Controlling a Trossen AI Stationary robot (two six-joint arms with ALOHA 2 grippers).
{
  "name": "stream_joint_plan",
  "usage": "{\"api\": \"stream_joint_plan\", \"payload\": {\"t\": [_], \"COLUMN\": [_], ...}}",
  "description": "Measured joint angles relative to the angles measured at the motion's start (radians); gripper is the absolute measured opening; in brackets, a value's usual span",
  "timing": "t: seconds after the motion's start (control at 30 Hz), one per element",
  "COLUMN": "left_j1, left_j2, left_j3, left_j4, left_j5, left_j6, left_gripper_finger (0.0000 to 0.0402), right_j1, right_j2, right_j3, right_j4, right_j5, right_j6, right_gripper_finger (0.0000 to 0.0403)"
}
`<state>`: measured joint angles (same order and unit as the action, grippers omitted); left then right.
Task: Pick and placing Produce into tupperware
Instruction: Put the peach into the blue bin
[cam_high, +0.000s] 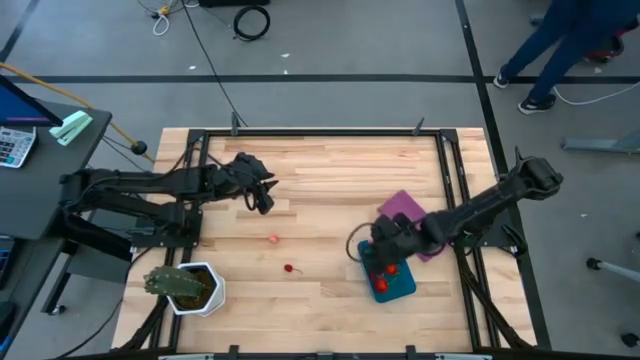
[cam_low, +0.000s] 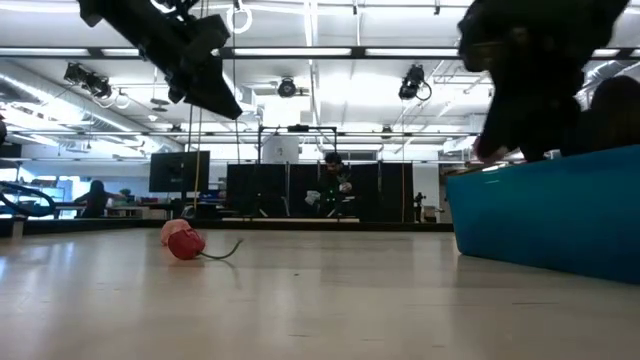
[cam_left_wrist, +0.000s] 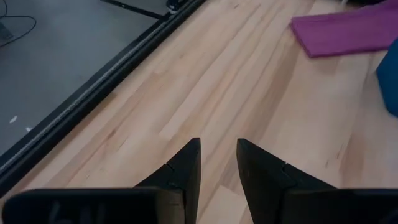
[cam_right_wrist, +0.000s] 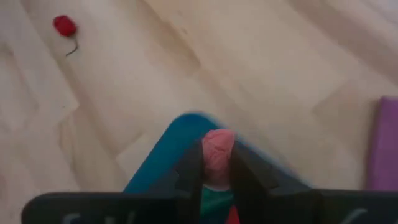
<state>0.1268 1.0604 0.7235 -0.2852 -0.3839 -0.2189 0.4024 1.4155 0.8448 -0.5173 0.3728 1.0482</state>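
Observation:
The teal tupperware (cam_high: 398, 283) sits at the table's right, beside a purple sheet (cam_high: 404, 208), with red produce (cam_high: 391, 268) inside. My right gripper (cam_right_wrist: 217, 163) hovers over the tupperware's far-left corner (cam_right_wrist: 166, 152), shut on a pink produce piece (cam_right_wrist: 218, 148). A red piece with a thin stem (cam_high: 289, 268) lies on the bare wood mid-table, also in the low view (cam_low: 186, 243) and the right wrist view (cam_right_wrist: 64, 26). A small pink piece (cam_high: 273, 239) lies a little beyond it. My left gripper (cam_left_wrist: 217, 149) hangs open above the far-left wood, nothing between its fingers. My right gripper pinches the pink piece by its two sides (cam_right_wrist: 219, 163) between its two fingers (cam_right_wrist: 191, 167). The fingers slant down from the table's right. The piece's rounded end (cam_right_wrist: 218, 138) sticks out past the fingertips, and it is lifted clear above the tupperware.
A leafy plant in a white pot (cam_high: 188, 287) stands at the near left corner. A black frame rail (cam_high: 320, 130) borders the table. Bare wood lies between the two arms. A person (cam_high: 560, 50) walks on the floor beyond the far right corner.

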Motion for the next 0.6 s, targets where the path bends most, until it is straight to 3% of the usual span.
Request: {"api": "stream_joint_plan", "payload": {"t": [0.2, 0.4, 0.6], "left_j1": [0.000, 0.000, 0.000], "left_j2": [0.055, 0.058, 0.058], "left_j3": [0.000, 0.000, 0.000], "left_j4": [0.007, 0.094, 0.160], "left_j5": [-0.003, -0.007, -0.008], "left_j6": [0.011, 0.074, 0.077], "left_gripper_finger": [0.0110, 0.0110, 0.0110], "right_j1": [0.106, 0.145, 0.144], "right_j2": [0.044, 0.108, 0.156], "right_j3": [0.001, 0.001, 0.002], "right_j4": [-0.003, -0.001, 0.007], "right_j5": [0.022, 0.021, 0.022], "right_j6": [0.062, -0.110, -0.229], "right_gripper_finger": [0.0072, 0.0076, 0.0105]}}
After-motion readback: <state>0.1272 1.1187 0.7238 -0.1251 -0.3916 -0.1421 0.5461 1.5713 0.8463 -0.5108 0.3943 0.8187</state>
